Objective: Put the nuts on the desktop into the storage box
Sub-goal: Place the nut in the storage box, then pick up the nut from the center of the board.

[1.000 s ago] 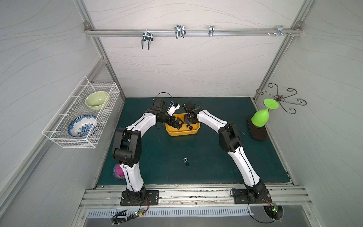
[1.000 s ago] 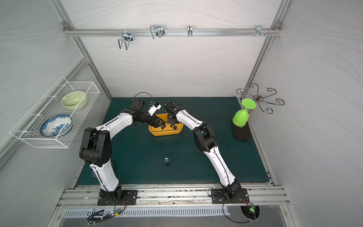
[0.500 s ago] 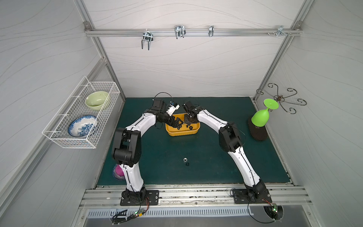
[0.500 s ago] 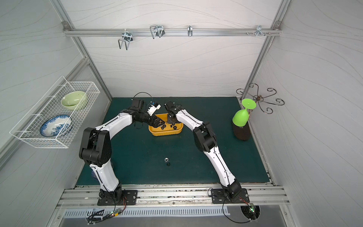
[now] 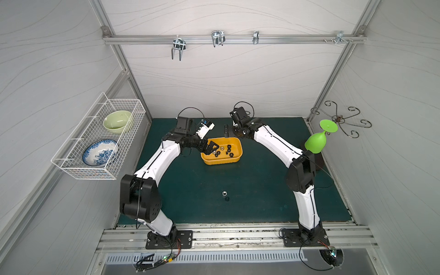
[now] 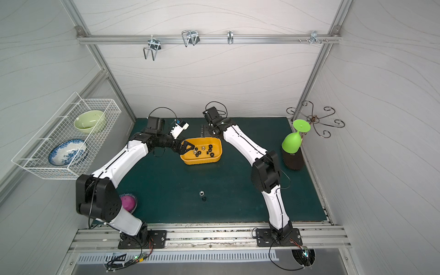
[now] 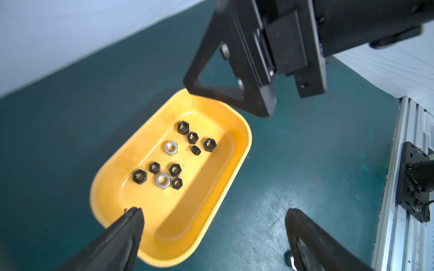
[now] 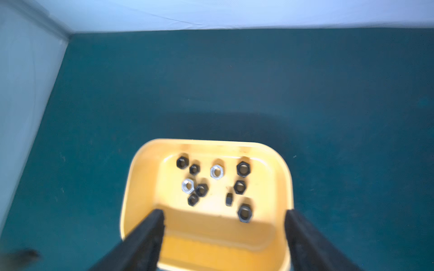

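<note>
Left gripper [image 7: 212, 212] and right gripper [image 8: 224, 212] gape empty by the storage box [image 5: 221, 160] (right wrist view blurred).

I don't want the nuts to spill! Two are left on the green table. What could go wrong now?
1. The open left gripper and open right gripper crowd the shallow yellow plastic storage box. They might bump it or each other, spilling the nuts inside.
2. The small silver hexagonal nut and the black hexagonal nut lie close together on the dark teal desktop. Pinching one may flick the other away.
</note>
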You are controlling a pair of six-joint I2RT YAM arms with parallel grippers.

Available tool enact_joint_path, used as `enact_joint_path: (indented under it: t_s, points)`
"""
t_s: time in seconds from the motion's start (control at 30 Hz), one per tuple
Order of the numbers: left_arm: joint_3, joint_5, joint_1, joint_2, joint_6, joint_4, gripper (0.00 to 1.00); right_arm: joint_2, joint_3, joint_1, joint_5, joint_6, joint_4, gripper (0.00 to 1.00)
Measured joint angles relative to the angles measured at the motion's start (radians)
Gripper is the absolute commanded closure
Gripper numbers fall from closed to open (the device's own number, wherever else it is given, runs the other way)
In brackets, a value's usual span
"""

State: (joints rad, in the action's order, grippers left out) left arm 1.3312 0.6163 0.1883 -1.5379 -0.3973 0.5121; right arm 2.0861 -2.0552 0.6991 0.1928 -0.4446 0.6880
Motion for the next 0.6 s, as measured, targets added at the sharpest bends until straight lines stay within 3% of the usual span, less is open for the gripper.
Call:
enact_joint_path:
  t_s: [0.17,0.6]
  points:
    - [0.002,0.010,0.000,0.128,-0.039,0.053,0.02,-0.129,0.129,0.002,-0.018,0.024,-0.008,0.01]
    - [0.192,0.168,0.000,0.149,-0.105,0.430,0.01,-0.601,0.478,0.018,-0.110,0.235,-0.059,0.01]
